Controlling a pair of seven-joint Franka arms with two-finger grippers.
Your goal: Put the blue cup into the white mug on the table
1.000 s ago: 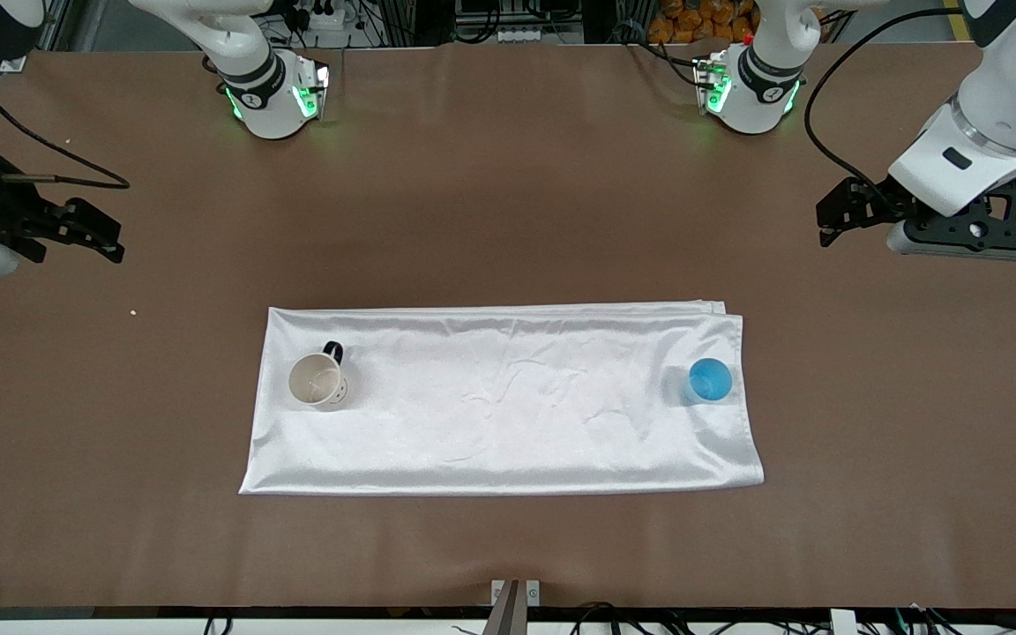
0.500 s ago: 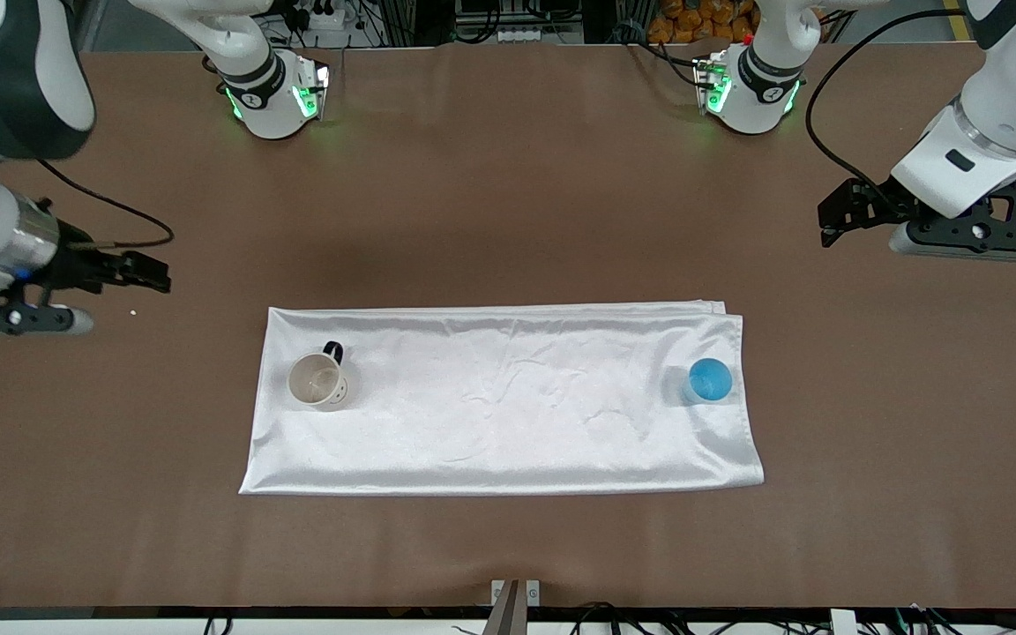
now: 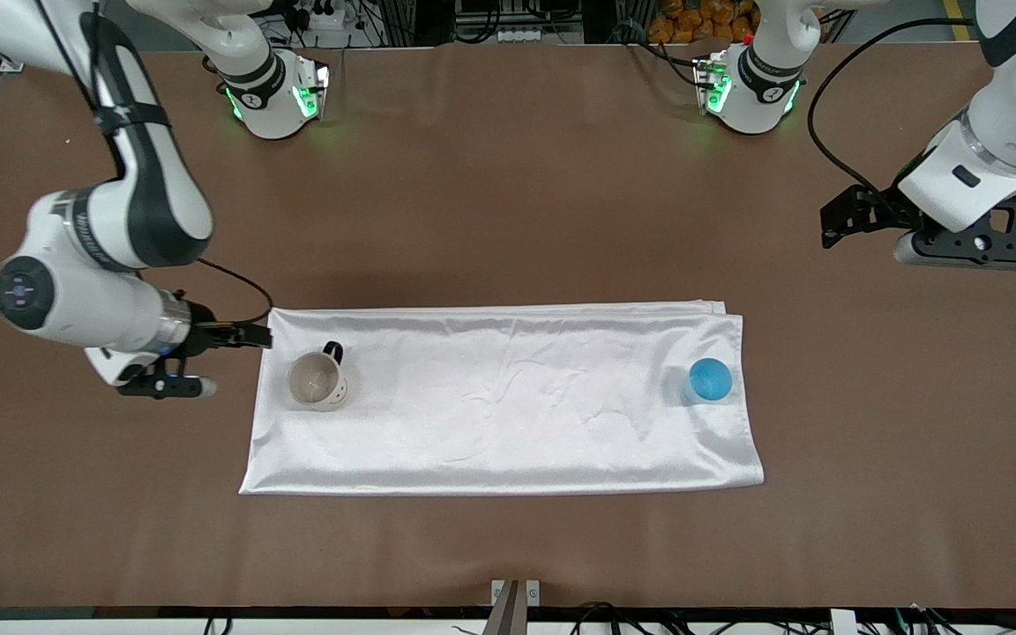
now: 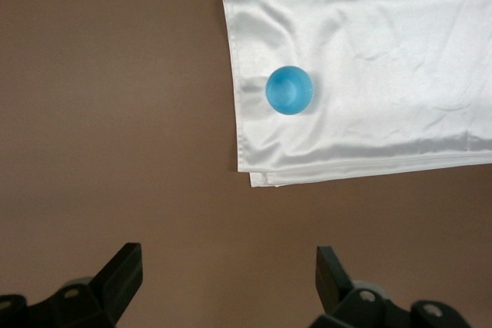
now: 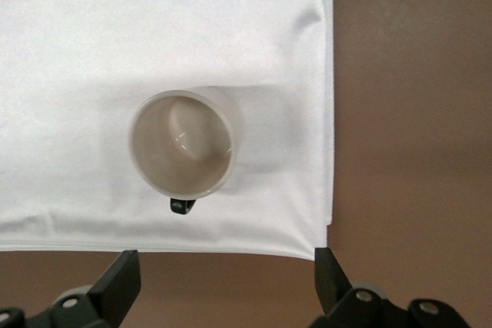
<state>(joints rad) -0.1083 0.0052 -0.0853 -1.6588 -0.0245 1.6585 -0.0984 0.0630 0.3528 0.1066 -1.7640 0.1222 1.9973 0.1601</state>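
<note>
A white satin cloth (image 3: 499, 397) lies spread across the middle of the brown tabletop (image 3: 508, 176). The blue cup (image 3: 709, 380) stands upright on the cloth near its edge toward my left arm's end. The white mug (image 3: 318, 381) stands upright on the cloth at my right arm's end, mouth up and empty, its black handle (image 3: 333, 352) pointing toward my bases.

My right gripper (image 3: 248, 336) hangs over the corner of the cloth just beside the mug, its fingers (image 5: 115, 286) spread wide and holding nothing. My left gripper (image 3: 834, 222) hangs over bare tabletop, well apart from the blue cup, fingers (image 4: 119, 274) likewise open and empty.
</note>
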